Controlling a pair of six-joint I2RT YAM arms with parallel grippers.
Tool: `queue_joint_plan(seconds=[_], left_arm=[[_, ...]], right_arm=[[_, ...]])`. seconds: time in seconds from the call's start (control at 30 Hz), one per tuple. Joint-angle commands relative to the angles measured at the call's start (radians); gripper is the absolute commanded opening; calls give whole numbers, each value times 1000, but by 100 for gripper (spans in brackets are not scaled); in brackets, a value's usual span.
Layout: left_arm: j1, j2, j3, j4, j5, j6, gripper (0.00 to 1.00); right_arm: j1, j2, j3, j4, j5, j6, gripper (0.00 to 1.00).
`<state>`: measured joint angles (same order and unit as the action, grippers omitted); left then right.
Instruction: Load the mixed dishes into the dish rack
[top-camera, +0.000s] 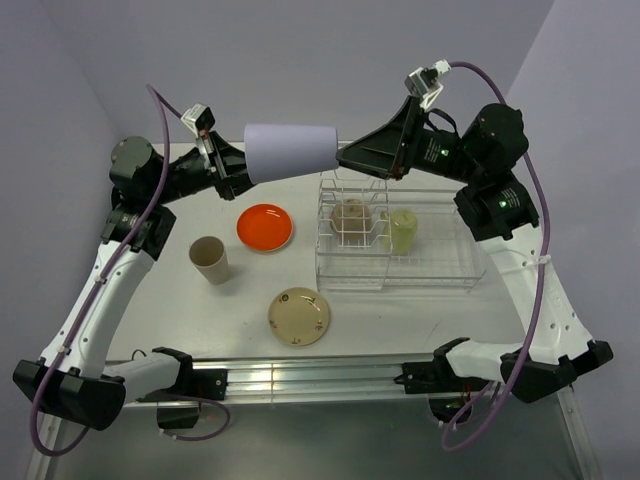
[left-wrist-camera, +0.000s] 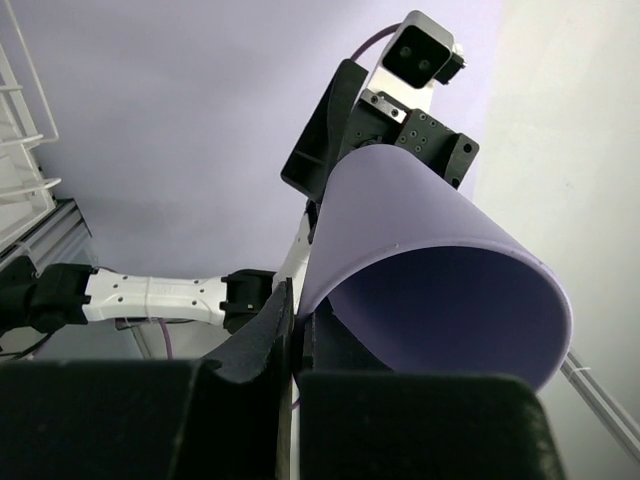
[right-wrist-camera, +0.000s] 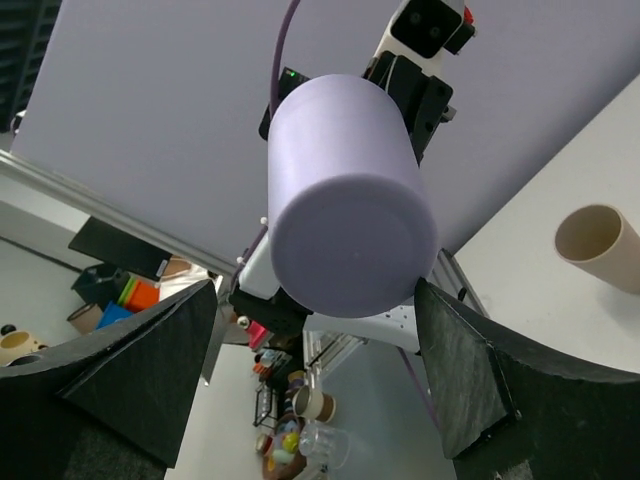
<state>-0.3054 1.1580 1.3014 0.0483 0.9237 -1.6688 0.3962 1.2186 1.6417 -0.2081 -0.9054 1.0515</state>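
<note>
Left pincer (top-camera: 240, 172) aloft with lavender cup (top-camera: 292, 152)

Three cups: one lavender cup (top-camera: 292, 152), one tan cup (top-camera: 209, 259), one pale yellow-green cup (top-camera: 403, 230); two flat dishes: one orange plate (top-camera: 265, 227) and one cream saucer (top-camera: 299, 316); one off-white bowl (top-camera: 352, 215); six dishes in all; one wire rack (top-camera: 440, 282); one table (top-camera: 200, 320); two robot arms, a left arm (top-camera: 100, 290) and a right arm (top-camera: 540, 290); two wrist cameras, a left camera (top-camera: 197, 119) and a right camera (top-camera: 430, 80).
</note>
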Motion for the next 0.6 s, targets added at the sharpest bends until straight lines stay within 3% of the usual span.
queue_joint_plan(seconds=[0.0, 0.23, 0.37, 0.47, 0.5, 0.57], left_arm=[[-23, -21, -11, 90, 15, -20, 0], [-69, -23, -25, 110, 3, -26, 0], [-78, -35, -63, 145, 4, -60, 0], [-93, -38, -91, 169, 6, -78, 0], [-97, -40, -102, 182, 6, -85, 0], [-106, -40, -111, 211, 7, -101, 0]], right_arm=[[50, 28, 18, 122, -15, 44, 87], [122, 64, 33, 118, 20, 9, 85], [128, 67, 33, 124, 31, 1, 76], [128, 64, 29, 141, 28, 1, 58], [128, 62, 29, 144, 28, 1, 44], [128, 59, 20, 156, 20, 5, 27]])
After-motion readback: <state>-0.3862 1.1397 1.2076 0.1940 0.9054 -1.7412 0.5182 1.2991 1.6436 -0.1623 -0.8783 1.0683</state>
